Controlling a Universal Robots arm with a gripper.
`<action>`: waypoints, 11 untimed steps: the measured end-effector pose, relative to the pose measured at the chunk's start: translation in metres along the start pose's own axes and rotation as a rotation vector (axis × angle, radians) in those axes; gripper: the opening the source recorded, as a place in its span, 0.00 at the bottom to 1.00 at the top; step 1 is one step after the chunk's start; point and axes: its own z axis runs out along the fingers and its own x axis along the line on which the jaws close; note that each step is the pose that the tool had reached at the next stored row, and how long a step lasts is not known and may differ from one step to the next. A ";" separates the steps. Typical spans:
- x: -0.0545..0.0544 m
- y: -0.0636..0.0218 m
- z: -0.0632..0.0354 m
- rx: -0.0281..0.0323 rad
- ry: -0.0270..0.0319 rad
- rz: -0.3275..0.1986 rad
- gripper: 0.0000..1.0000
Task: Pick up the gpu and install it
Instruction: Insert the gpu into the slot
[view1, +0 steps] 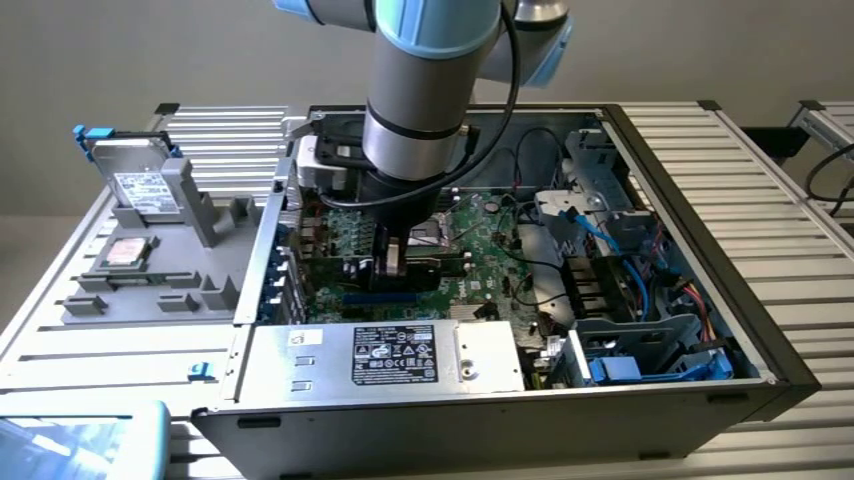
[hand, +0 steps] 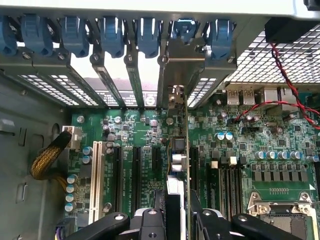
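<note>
At the exterior view's left we see a grey fixture (view1: 160, 270) on the tabletop (view1: 227, 125), with a hard drive (view1: 140, 185) standing in it. Just beside it lies the open computer case (view1: 767, 370), into which the arm (view1: 414, 90) reaches down. Its jaws clench the gpu (view1: 441, 268), which stands on edge over the motherboard (view1: 501, 245). In the wrist view the gpu (hand: 178, 157) has its silver bracket (hand: 182, 65) at the rear openings. Red cables (view1: 627, 245) lie further right.

The pincer (hand: 176, 219) clasps the gpu (hand: 178, 159) edge-on, seemingly touching the motherboard (hand: 280, 135).
</note>
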 end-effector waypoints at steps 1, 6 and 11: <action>0.000 0.0000 0.0000 0.0007 -0.0004 0.000 0.29; 0.000 0.0001 0.0000 0.0046 -0.0051 -0.001 0.29; 0.000 0.0000 0.0001 0.0046 -0.0108 -0.002 0.29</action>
